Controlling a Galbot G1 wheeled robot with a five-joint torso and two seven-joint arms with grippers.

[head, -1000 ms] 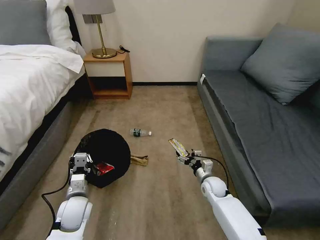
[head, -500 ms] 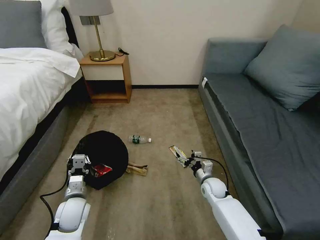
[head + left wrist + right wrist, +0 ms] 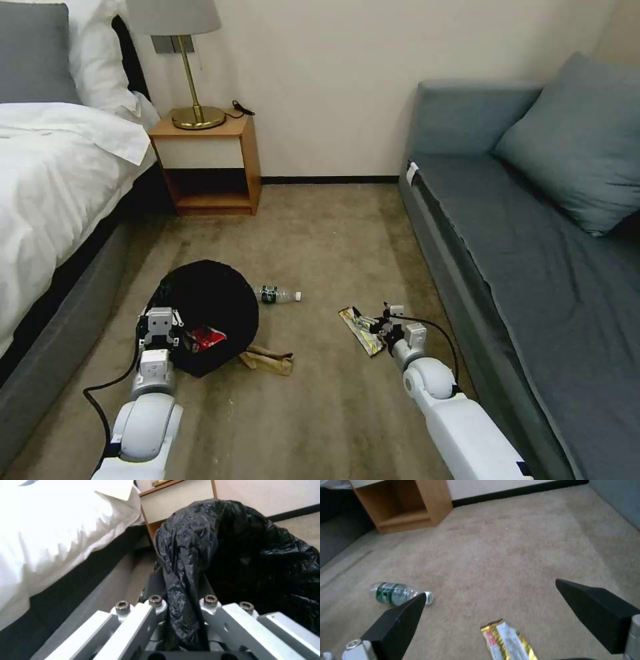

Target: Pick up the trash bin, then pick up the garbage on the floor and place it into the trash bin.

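Observation:
The trash bin [image 3: 207, 303], its black bag showing, hangs tilted from my left gripper [image 3: 160, 325], which is shut on its rim [image 3: 181, 562]. A crushed red-and-white carton [image 3: 208, 339] lies inside it. On the carpet lie a crumpled brown paper bag [image 3: 268, 361] beside the bin, a clear bottle with a green label [image 3: 277, 294] [image 3: 395, 595], and a flat yellowish snack wrapper [image 3: 360, 331] [image 3: 508, 642]. My right gripper [image 3: 375, 322] [image 3: 490, 588] is open, low over the wrapper, with its fingers apart on either side.
A grey sofa [image 3: 533, 253] runs along the right, its front edge close to my right arm. A bed [image 3: 53, 200] lines the left. A wooden nightstand [image 3: 210, 163] with a lamp stands at the far wall. Open carpet lies between them.
The camera has moved forward, so the whole scene sits lower in the picture. The right gripper now stands farther forward over the wrapper. The bin stays in the left gripper.

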